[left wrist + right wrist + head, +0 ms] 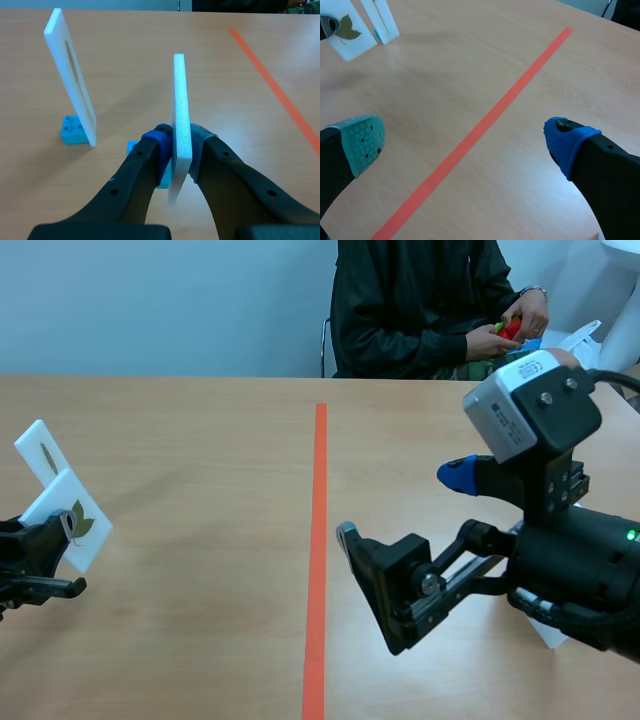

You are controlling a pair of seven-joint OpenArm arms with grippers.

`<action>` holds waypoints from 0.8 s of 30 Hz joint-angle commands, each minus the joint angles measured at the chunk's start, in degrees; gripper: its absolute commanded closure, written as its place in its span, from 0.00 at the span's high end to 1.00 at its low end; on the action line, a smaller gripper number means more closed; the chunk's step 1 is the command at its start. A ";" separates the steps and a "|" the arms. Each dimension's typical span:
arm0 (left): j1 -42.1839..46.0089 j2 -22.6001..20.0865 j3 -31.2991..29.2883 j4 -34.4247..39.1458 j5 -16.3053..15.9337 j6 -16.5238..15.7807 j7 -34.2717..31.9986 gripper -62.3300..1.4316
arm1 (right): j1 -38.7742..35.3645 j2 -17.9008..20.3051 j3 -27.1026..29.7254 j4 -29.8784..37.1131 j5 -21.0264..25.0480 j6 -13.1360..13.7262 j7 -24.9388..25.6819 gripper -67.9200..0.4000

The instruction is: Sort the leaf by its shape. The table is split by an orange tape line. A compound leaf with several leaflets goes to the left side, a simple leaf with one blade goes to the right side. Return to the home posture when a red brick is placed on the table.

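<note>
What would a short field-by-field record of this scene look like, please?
Left gripper: shut on a white flat card bearing a green leaf picture, left of the orange tape line
Other card: a second white card stands in a small blue block beyond the held one
Right gripper: open, holding nothing, near the tape line
Person: seated across the wooden table, hands holding a small red thing

Matt wood tbl (200, 440), wht foam card (180, 110)
</note>
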 commanded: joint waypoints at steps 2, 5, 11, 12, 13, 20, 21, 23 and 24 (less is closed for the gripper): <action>-2.16 0.72 0.37 -3.28 -0.42 1.99 -1.73 0.09 | 1.14 0.13 0.66 0.02 0.24 -0.17 0.66 1.00; -5.05 0.85 0.39 -7.67 -0.42 2.21 -2.29 0.09 | 1.14 0.11 0.63 0.02 0.24 -0.17 0.66 1.00; -10.64 0.85 0.39 -15.39 -0.42 2.25 -4.90 0.09 | 1.14 0.11 0.63 0.02 0.24 -0.17 0.66 1.00; -11.41 0.85 0.39 -16.46 -0.42 2.25 -5.09 0.09 | 1.14 0.11 0.63 0.02 0.24 -0.17 0.66 1.00; -12.15 0.85 0.39 -17.46 -0.42 2.25 -5.09 0.09 | 1.14 0.11 0.63 0.02 0.24 -0.17 0.66 1.00; -15.15 0.83 0.39 -23.43 -0.42 2.27 -6.64 0.09 | 1.14 0.11 0.63 0.02 0.24 -0.17 0.68 1.00; -15.39 0.83 0.39 -24.02 -0.42 2.27 -6.69 0.09 | 1.14 0.11 0.63 0.02 0.24 -0.17 0.66 1.00; -15.87 0.83 0.39 -24.90 -0.42 2.25 -6.73 0.10 | 1.14 0.11 0.63 0.02 0.24 -0.17 0.66 1.00; -16.00 0.83 0.39 -25.22 -0.42 2.25 -6.75 0.13 | 1.11 0.11 0.63 0.02 0.24 -0.17 0.63 1.00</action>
